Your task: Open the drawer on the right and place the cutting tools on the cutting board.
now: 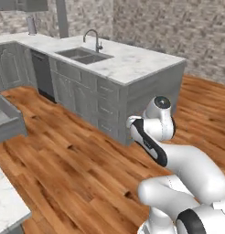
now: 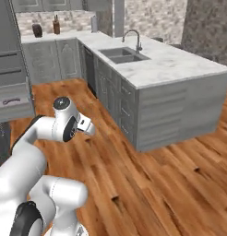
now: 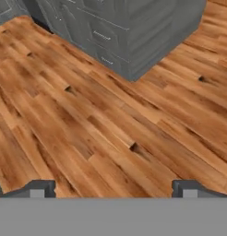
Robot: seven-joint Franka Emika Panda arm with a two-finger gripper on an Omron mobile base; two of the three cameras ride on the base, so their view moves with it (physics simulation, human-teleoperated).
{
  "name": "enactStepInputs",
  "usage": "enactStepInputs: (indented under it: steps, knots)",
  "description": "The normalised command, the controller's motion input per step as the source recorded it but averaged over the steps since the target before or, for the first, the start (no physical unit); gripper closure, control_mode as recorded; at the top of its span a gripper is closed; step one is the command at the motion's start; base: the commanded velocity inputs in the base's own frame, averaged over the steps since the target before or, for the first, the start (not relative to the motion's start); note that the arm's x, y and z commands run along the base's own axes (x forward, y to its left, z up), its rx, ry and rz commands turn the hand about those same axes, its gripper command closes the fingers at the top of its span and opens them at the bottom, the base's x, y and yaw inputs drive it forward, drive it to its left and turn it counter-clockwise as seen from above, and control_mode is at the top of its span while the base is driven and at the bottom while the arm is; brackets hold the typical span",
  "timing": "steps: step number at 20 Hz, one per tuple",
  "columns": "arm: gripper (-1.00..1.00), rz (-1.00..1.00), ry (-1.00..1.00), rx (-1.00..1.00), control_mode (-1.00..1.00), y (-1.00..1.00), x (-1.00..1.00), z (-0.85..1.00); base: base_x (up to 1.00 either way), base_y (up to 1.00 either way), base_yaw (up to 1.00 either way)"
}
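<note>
Gripper (image 3: 113,189): jaws spread wide, empty, facing bare wood floor (image 3: 110,124).
Drawer (image 1: 7,119): grey one at the left edge of the left base view stands pulled out; contents not discernible.
Island (image 1: 132,68): farther off.
Progress: judged early; tool transfer remains.

Marble peninsula counter (image 1: 132,61), sink (image 1: 84,55), faucet (image 1: 93,39); wood floor (image 1: 77,169).

Wood plank floor (image 3: 101,120), knotty, bare in the middle; grey cabinet island (image 1: 146,98) standing on it, marble top (image 2: 180,64) carrying sink (image 2: 122,55) and faucet (image 2: 134,39)
</note>
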Motion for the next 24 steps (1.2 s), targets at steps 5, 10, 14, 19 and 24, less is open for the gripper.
enactStepInputs:
  steps: [5, 10, 14, 19, 24]
  knots:
    - [-1.00, 0.00, 0.00, 0.00, 1.00, 0.00, 0.00, 0.00, 1.00, -0.23, 0.53]
    - [-1.00, 0.00, 0.00, 0.00, 1.00, 0.00, 0.00, 0.00, 1.00, -0.24, 0.53]
    - [-1.00, 0.00, 0.00, 0.00, 1.00, 0.00, 0.00, 0.00, 1.00, -0.63, 0.32]
    - [-1.00, 0.00, 0.00, 0.00, 1.00, 0.00, 0.00, 0.00, 1.00, -0.59, 0.25]
    - [-1.00, 0.00, 0.00, 0.00, 1.00, 0.00, 0.00, 0.00, 1.00, -0.32, 0.12]
